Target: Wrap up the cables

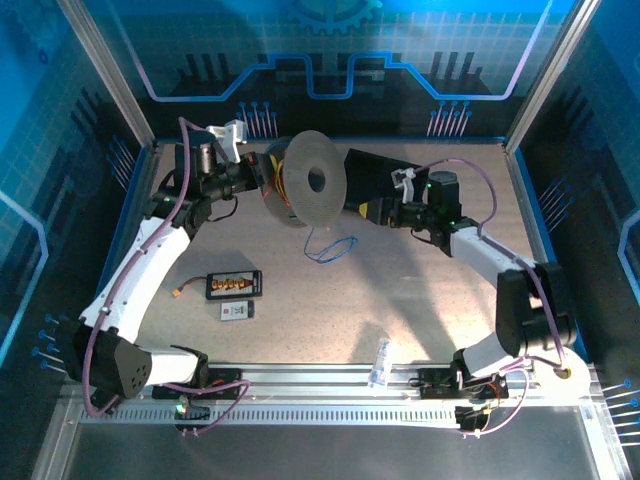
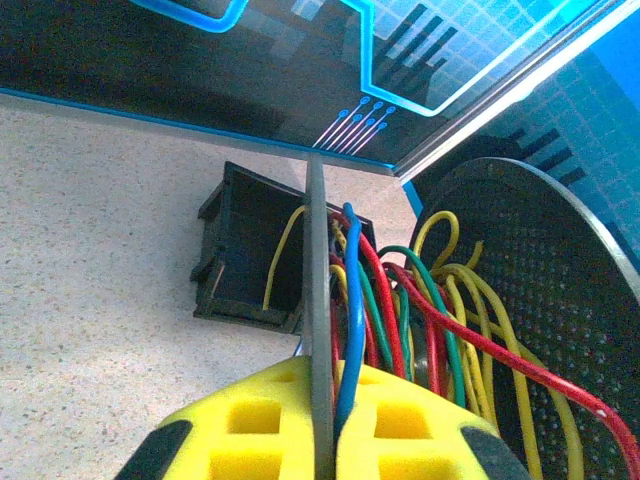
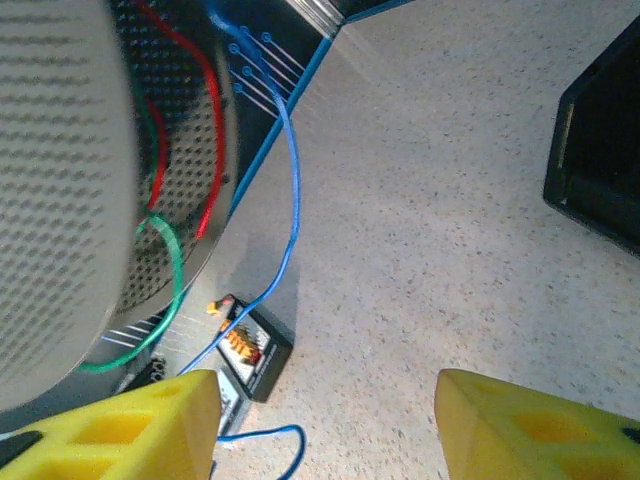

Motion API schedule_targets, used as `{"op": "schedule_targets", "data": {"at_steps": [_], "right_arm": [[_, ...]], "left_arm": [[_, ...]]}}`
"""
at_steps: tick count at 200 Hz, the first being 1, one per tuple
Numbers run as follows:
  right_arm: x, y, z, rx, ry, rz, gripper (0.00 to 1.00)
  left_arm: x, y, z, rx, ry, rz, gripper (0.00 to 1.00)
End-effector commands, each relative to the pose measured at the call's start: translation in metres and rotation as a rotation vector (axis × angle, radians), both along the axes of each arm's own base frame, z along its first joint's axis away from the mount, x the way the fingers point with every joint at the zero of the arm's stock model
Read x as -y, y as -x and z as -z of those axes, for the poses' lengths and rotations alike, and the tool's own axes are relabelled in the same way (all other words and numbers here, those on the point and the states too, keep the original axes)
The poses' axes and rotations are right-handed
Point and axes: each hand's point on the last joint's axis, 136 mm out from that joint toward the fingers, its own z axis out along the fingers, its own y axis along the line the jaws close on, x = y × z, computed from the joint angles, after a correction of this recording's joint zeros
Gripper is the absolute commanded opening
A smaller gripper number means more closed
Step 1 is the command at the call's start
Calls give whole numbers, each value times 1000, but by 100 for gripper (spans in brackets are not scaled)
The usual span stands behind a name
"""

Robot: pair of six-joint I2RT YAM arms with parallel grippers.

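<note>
Speckled tabletop (image 1: 400, 320) sits inside blue-lit walls. Cables (image 2: 400, 310) in 4 colours, red, green, yellow and blue, crowd 1 grey reel (image 1: 330, 205) at centre-back, and 1 blue end (image 1: 332, 247) trails onto the table. Left gripper (image 2: 322, 385) is pinched on the reel's thin rim. Right gripper (image 3: 325, 390) stands spread, holding nothing.

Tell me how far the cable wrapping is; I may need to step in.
Done: red, green and yellow cables coil on the reel. In hand: the left gripper clamps the reel's flange; the right gripper stands open beside it. Left: the tail of the blue cable lies loose on the table.
</note>
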Motion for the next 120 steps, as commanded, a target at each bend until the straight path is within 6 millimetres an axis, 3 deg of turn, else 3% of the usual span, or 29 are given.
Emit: {"op": "schedule_targets", "data": {"at_steps": [1,44,55,82,120], "right_arm": [[-13,-12,-17,5,-133,-85,55],[-50,-11,-5,-33,-324,-162,49],[-55,-5,7,-77,-359,-173,47],[-67,0,16,-97,-399,-190,46],[-76,7,16,-89,-383,-186,49]], "left_arm": [[10,16,-63,193,77,65,0],[11,14,-67,210,95,53,0],[12,14,-68,212,96,55,0],[14,11,-66,209,94,57,0],[13,9,-62,204,94,47,0]]}}
